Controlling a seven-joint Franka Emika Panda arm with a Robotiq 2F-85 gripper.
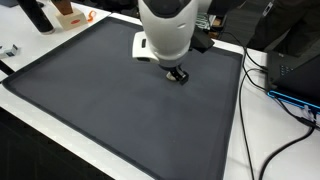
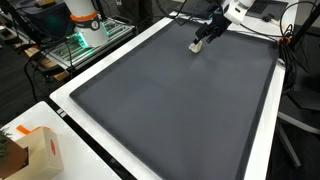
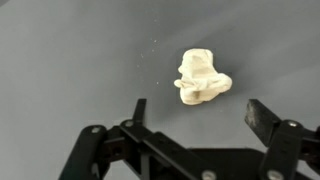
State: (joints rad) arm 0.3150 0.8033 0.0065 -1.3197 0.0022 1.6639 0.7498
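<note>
My gripper [image 3: 197,106] is open, its two black fingers spread wide above a dark grey mat [image 3: 80,70]. A small cream-white crumpled lump [image 3: 203,77] lies on the mat just ahead of the fingertips, between their lines and not touched. In both exterior views the gripper [image 1: 177,74] [image 2: 198,45] hangs low over the mat [image 1: 110,110] [image 2: 180,110] close to one edge. The lump can be seen there.
The mat covers a white table [image 1: 255,140]. The white tabletop shows at the mat's edge behind the arm. Cables [image 1: 268,85] and a blue-lit device [image 1: 298,95] are beside the mat. A cardboard box [image 2: 35,150] sits at one corner.
</note>
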